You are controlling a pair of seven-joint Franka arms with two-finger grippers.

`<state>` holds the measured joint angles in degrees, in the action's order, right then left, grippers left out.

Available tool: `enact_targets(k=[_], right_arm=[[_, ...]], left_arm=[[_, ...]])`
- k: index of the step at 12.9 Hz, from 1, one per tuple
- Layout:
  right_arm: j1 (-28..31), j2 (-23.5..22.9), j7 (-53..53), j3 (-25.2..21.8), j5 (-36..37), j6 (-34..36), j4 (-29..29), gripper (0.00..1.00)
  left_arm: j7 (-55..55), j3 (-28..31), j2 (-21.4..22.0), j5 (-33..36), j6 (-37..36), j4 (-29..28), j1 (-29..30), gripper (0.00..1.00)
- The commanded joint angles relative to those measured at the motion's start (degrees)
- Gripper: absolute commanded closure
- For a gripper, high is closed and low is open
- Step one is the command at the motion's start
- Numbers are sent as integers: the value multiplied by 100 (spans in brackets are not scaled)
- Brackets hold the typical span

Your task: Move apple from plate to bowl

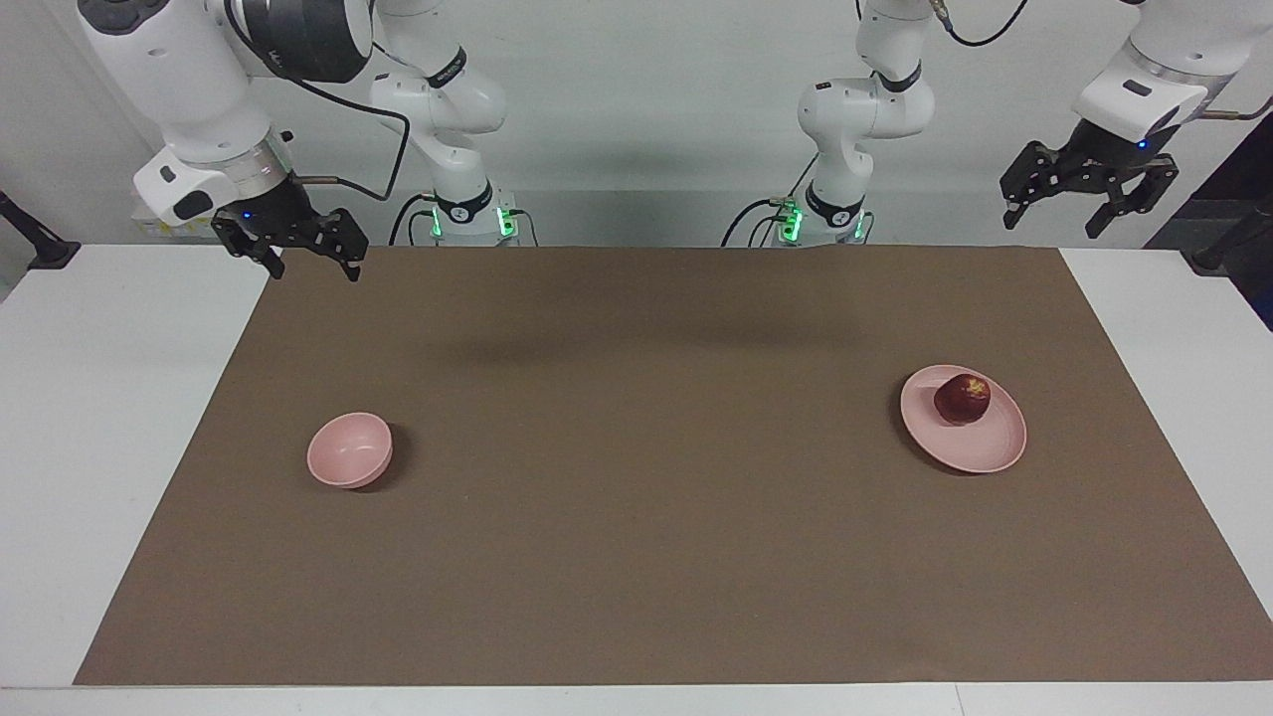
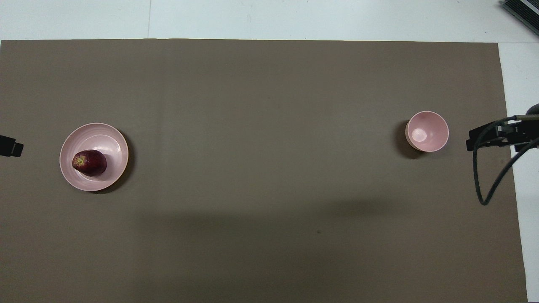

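A small dark red apple (image 1: 962, 398) (image 2: 89, 163) lies on the flat pale pink plate (image 1: 985, 449) (image 2: 110, 139), toward the left arm's end of the table. The deep pink bowl (image 1: 349, 449) (image 2: 427, 131) stands by itself toward the right arm's end, with nothing in it. My left gripper (image 1: 1054, 225) hangs open in the air over the table's edge close to the robots' side, well apart from the plate. My right gripper (image 1: 314, 270) is open too, hovering over the mat's corner at its own end.
A brown mat (image 1: 636, 557) covers most of the white table (image 1: 99, 398). A black cable (image 2: 484, 185) loops down from the right arm's wrist near the bowl's end of the mat.
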<state>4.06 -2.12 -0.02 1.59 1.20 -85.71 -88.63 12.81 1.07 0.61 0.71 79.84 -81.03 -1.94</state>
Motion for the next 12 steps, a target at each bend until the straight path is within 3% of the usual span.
enact_targets(k=[1, 4, 12], right_arm=[[33, 10, 90, 35, -76, -15, 21, 0], [33, 10, 98, 35, -76, -7, 21, 0], [33, 10, 90, 35, -76, -16, 13, 0]], left_arm=[[-24, 7, 62, -1, -82, -18, 0, 0], [20, 7, 71, -27, -12, -62, 27, 0], [239, 95, 299, -159, 743, -869, 88, 0]])
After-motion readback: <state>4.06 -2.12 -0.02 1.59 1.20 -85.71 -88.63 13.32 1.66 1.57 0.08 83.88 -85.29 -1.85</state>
